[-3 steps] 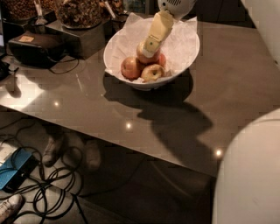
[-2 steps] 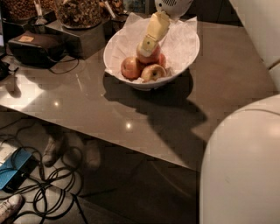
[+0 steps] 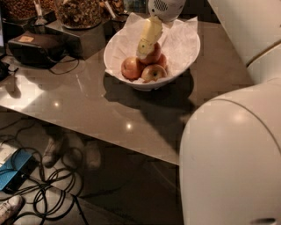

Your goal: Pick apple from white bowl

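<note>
Squinting at the small tan label [image 3: 26,38] on the black box [image 3: 39,50] at the left of the bench, I cannot make out any writing on it. The glossy grey-brown bench [image 3: 88,105] shows bright spots of reflected light, and dark containers of nuts [image 3: 79,13] stand along its far edge, behind the box. Below the near edge I see a dim floor with a tangle of black cables [image 3: 48,184] and a flat blue object [image 3: 15,173] at the left. The robot's smooth white body [image 3: 228,158] fills the right side of my view. The wide, shallow, glossy white bowl [image 3: 115,44] sits on the bench just right of the containers, lined with crumpled white paper [image 3: 180,39] that rises above its far rim. The round apple with orange-red sides and a pale yellow patch on top [image 3: 153,72] lies in the bowl against the near wall. An orange-red apple [image 3: 131,68] touches it on the left and a deeper red apple [image 3: 154,53] sits just behind it. The pale yellow tool [image 3: 143,52] reaches down into the bowl from the white arm head above, its tip at the left side of the deeper red apple. I cannot tell whether the tool is clenched or released.
</note>
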You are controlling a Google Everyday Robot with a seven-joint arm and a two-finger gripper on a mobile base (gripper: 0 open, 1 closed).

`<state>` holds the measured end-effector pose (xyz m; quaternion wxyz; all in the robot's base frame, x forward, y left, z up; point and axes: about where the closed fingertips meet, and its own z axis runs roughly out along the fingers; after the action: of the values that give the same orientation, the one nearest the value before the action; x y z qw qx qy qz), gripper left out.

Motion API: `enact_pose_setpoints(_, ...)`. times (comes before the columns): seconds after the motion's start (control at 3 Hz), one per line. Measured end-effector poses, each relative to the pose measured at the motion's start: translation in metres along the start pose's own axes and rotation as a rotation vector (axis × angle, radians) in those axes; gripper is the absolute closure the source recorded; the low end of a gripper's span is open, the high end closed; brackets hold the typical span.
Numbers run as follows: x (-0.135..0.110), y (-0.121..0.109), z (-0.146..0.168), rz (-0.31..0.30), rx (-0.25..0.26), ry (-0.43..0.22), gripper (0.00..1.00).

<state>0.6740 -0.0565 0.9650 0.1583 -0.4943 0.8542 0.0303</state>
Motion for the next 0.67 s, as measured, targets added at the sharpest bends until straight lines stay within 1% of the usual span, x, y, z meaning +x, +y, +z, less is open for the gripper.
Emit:
enact_pose_setpoints(0.33, -0.006, 0.000, 0.011, -0.005, -0.016, 0.010, 0.05)
enact_pose_setpoints(0.67, -0.010, 0.004, 0.024, -0.015, -0.053, 0.018, 0.05)
